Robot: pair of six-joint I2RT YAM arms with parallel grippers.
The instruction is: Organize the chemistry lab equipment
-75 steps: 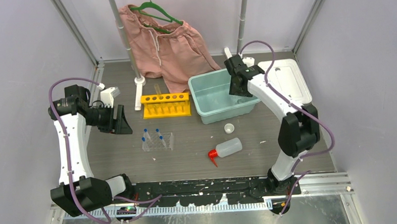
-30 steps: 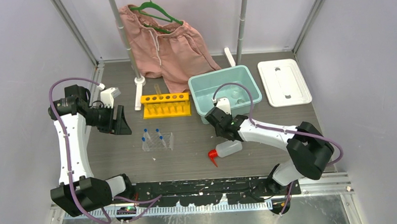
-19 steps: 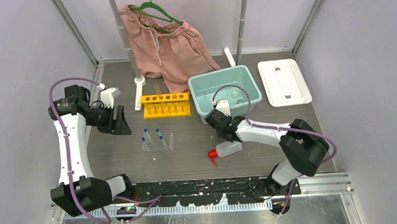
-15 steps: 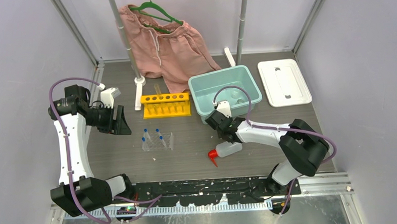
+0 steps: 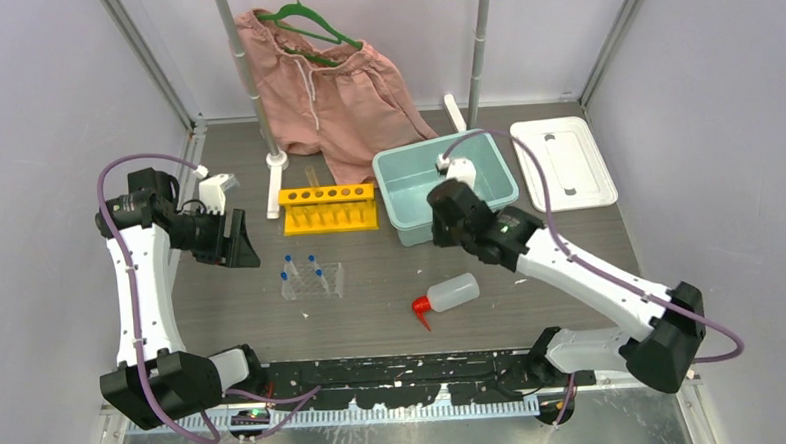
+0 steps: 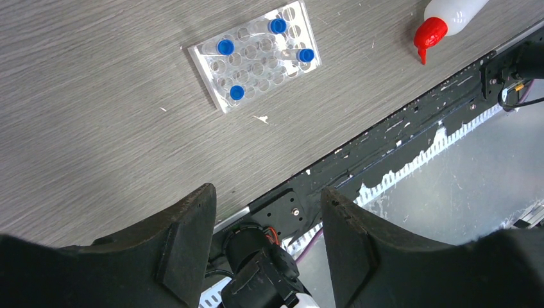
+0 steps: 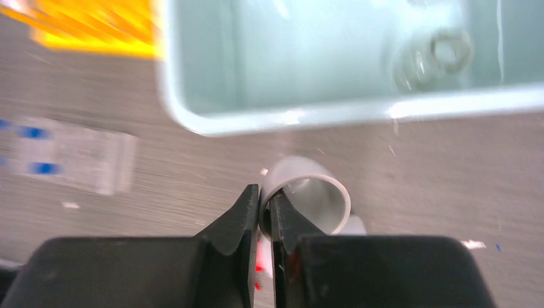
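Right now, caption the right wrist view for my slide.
The right end effector pinches the rim of the tiny white cup just outside the teal bin.

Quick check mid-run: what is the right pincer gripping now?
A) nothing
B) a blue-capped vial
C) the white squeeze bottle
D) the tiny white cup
D: the right wrist view shows the right pincer shut on the rim of the tiny white cup, while the white squeeze bottle lies on the table apart from it.
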